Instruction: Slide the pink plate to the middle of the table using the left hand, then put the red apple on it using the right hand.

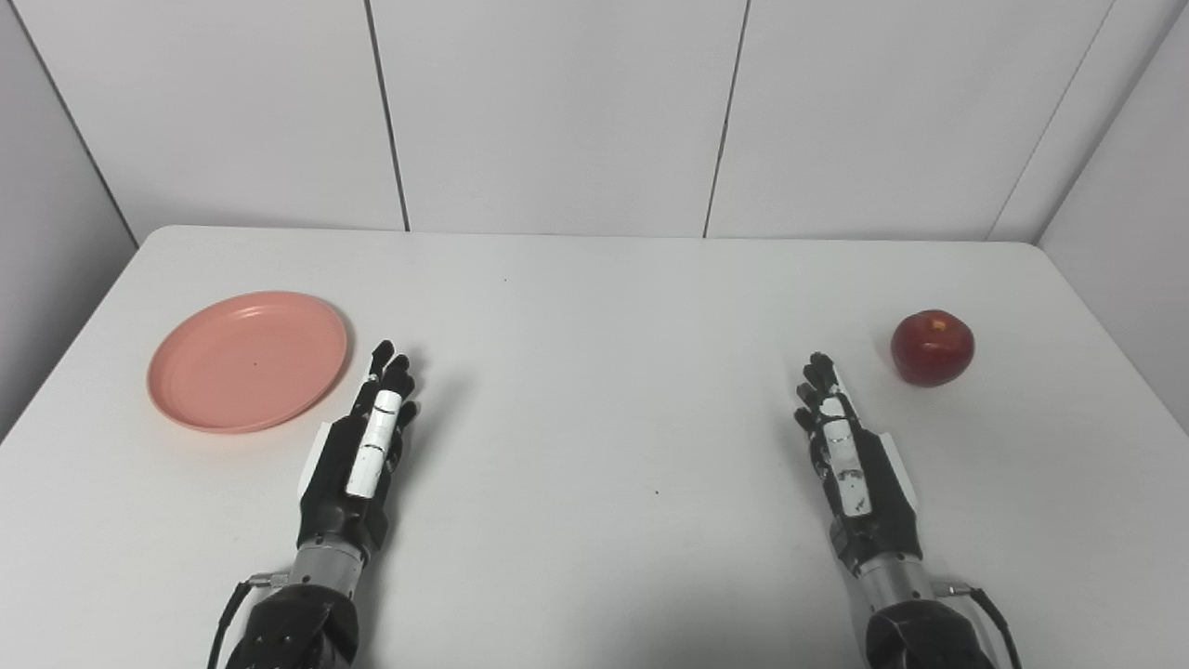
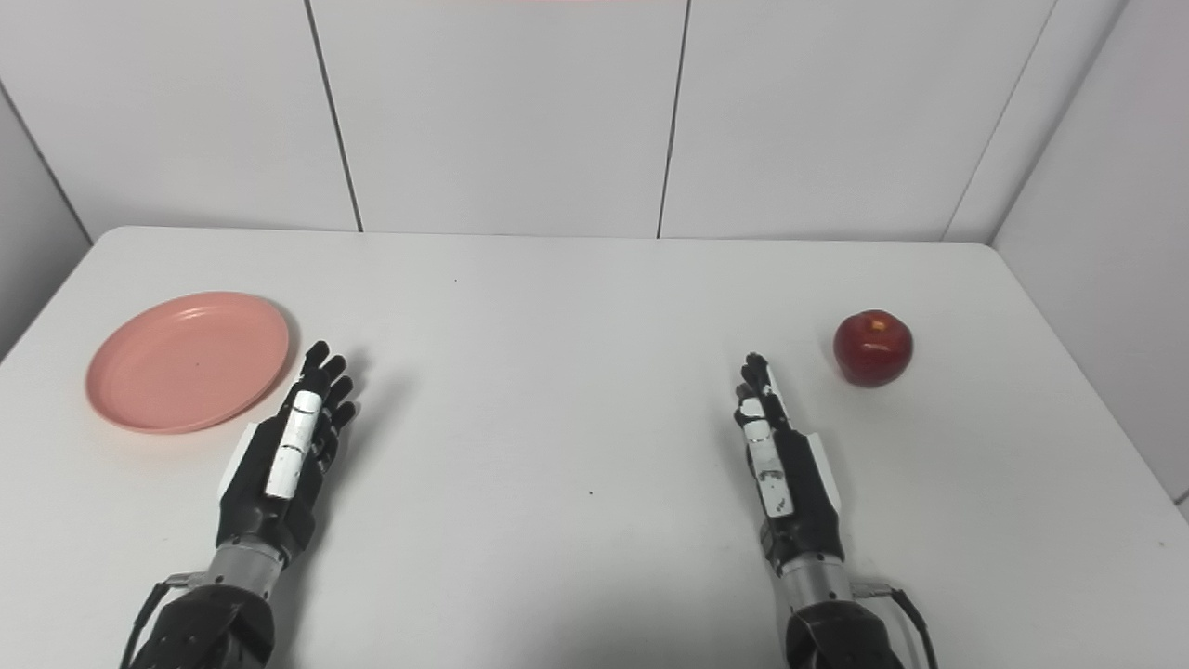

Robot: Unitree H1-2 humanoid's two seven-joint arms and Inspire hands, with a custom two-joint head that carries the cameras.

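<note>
A pink plate (image 1: 247, 360) lies empty at the left side of the white table (image 1: 594, 307). A red apple (image 1: 932, 347) stands upright at the right side. My left hand (image 1: 364, 444) is open, fingers stretched forward, just right of the plate's near edge and apart from it. My right hand (image 1: 843, 448) is open, fingers stretched forward, a short way left of and nearer than the apple, not touching it. The same scene shows in the right eye view, with the plate (image 2: 188, 360), the apple (image 2: 872, 347), my left hand (image 2: 288, 444) and my right hand (image 2: 778, 455).
White wall panels (image 1: 557, 111) stand behind the table's far edge. Grey side walls close in at the left and right. The table's right edge runs a short way to the right of the apple.
</note>
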